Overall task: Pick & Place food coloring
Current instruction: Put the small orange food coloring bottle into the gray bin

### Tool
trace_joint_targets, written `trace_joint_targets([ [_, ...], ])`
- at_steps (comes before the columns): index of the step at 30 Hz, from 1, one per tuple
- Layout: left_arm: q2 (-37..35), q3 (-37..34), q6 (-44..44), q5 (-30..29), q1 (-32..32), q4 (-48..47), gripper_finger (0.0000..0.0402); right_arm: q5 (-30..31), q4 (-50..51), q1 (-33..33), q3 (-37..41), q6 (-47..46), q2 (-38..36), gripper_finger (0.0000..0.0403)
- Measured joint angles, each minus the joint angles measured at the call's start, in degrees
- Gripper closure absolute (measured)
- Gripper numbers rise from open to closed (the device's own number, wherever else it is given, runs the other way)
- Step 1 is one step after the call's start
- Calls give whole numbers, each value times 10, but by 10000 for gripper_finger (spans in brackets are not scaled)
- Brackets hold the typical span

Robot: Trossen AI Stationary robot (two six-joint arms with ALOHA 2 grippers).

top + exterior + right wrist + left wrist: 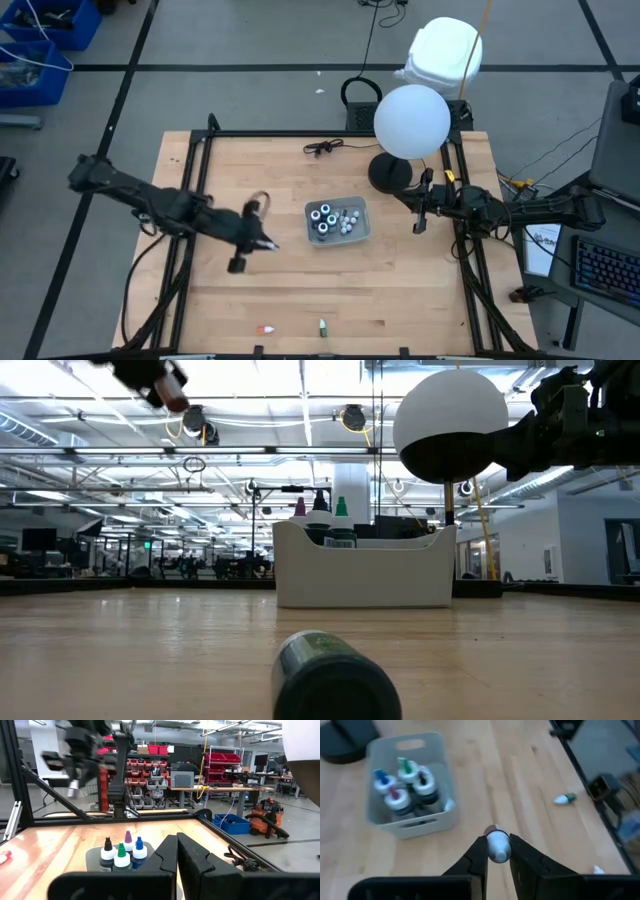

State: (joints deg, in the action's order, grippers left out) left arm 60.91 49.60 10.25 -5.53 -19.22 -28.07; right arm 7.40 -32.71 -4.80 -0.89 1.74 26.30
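My left gripper (497,839) hangs high over the table left of the grey tray (361,232), shut on a tiny white-capped food coloring bottle (498,849). In the low view that bottle (176,402) shows reddish, well above the table. Several larger bottles (405,785) with white, teal and purple tops stand upright in the tray. A tiny green bottle (322,326) and a tiny orange one (265,329) lie on their sides near the table's near edge. My right gripper (176,851) waits shut, raised just right of the tray (92,856). My left gripper pinches the tiny bottle between its two fingers (479,851), which sit on either side of its white cap (499,846). The fingers come slanting down from the table's left. The bottle is lifted clear of the table.
A black lamp base (390,172) and a white globe (412,120) stand at the far right beside my right arm. A black cable (322,147) lies near the far edge. Bare wood stretches between the tray and the near edge. Black frame rails (196,200) border the table.
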Motion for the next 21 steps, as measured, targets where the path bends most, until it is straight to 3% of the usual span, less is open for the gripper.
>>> trace_joint_targets([
  [6,-119,-155,-28,-2,40,143,344,0,6,0,0,1,2,403],
  [12,-132,-264,-59,-1,92,320,344,38,10,0,0,11,12,403],
  [16,-116,-277,-50,-16,119,387,344,69,17,0,0,10,19,403],
  [21,-84,-220,-54,-26,146,359,344,99,16,-1,0,7,32,403],
])
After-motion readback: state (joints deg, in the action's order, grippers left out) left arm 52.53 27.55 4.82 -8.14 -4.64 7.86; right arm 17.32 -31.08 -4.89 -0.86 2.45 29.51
